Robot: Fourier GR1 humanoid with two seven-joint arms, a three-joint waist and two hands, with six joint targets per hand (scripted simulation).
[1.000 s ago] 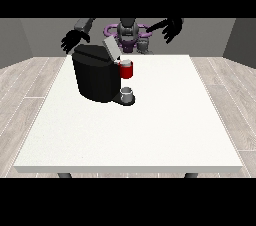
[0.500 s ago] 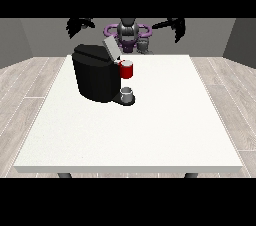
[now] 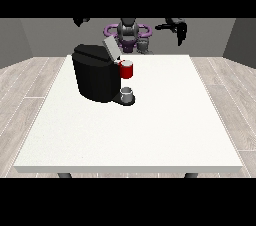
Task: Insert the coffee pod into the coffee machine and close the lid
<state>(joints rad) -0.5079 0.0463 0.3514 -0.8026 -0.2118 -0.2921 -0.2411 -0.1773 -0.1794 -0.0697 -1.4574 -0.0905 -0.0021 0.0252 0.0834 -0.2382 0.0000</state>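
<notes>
Front view: coffee machine [image 3: 97,77] on white table [image 3: 150,130], lid [image 3: 111,47] up.

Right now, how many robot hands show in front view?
2, both raised behind the table's far edge: one hand at the view's left, partly cut off by the top, one hand at the view's right.

You see a black coffee machine [image 3: 95,77] on a white table [image 3: 150,130], with a red thing at the machine [image 3: 127,70].
</notes>
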